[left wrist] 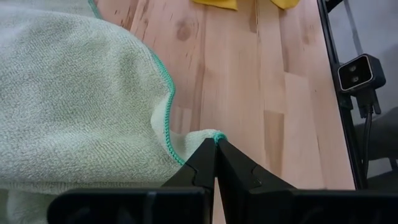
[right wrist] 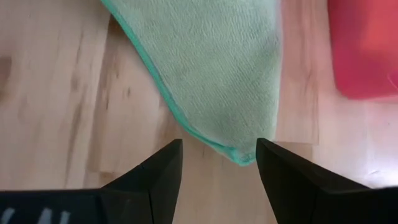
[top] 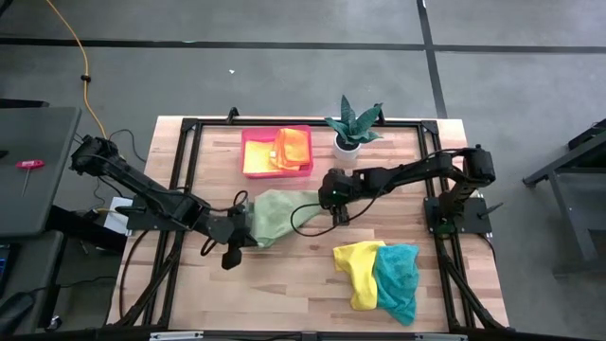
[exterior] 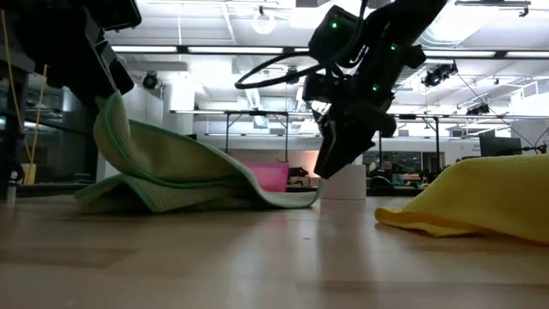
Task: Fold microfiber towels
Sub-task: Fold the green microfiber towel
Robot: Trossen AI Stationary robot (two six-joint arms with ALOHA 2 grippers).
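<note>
From above, you had the pink tray (top: 254, 169) as your anchor on the table (top: 284, 284): inside it lay the orange towel (top: 295, 144) and a yellow towel (top: 260, 156), both flat and squared, so I judged those two folded and put away. The light green towel (top: 275, 216) sat just below the tray, still only partly folded. Farther from the tray, toward the right near corner, a second yellow towel (top: 358, 270) and the teal towel (top: 398, 279) lay crumpled and overlapping, untouched. A potted plant (top: 352, 128) stood just right of the tray.

At table height, you saw the light green towel (exterior: 171, 172) lifted at one end by the left gripper (exterior: 107, 81), draped down in front of the tray (exterior: 270, 176), while the right gripper (exterior: 330, 163) hung at its far edge.

From your left wrist, the left gripper (left wrist: 216, 149) had its fingers pressed together, pinching a corner of the light green towel (left wrist: 74, 106).

From your right wrist, the right gripper (right wrist: 219, 165) stood with fingers apart, straddling another corner of the light green towel (right wrist: 217, 68) without closing on it, the tray (right wrist: 367, 50) just beyond.

By my reckoning two of five were done, one was under way, and two remained.
</note>
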